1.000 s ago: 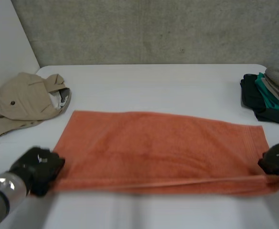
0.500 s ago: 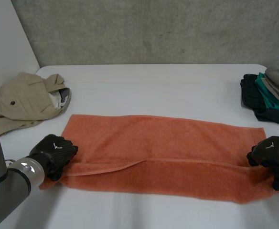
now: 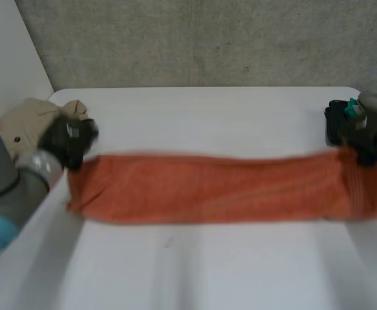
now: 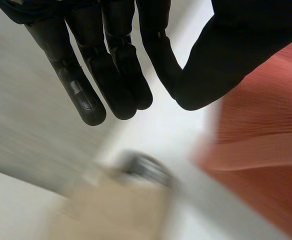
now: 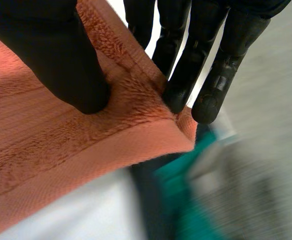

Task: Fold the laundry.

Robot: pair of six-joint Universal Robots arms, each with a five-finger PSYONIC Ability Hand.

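An orange towel [image 3: 208,187] lies as a long, narrow band across the white table [image 3: 208,271], doubled over on itself. My left hand [image 3: 72,137] is at its far left corner. In the left wrist view the thumb tip meets the fingers [image 4: 111,75], and the towel [image 4: 266,150] runs up behind the thumb. My right hand [image 3: 363,139] is at the far right corner. There the thumb [image 5: 61,60] presses on top of the towel [image 5: 61,145] with the fingers under its corner, pinching it.
A beige garment [image 3: 24,126] lies crumpled at the far left, partly behind my left arm [image 3: 8,174]. A stack of dark, teal and grey clothes [image 3: 376,106] sits at the far right, just past the right hand, with teal cloth [image 5: 186,190] showing under the towel corner.
Both hands swept from the table's near side to the far side, carrying the towel's near edge over. The towel now looks about half as deep.
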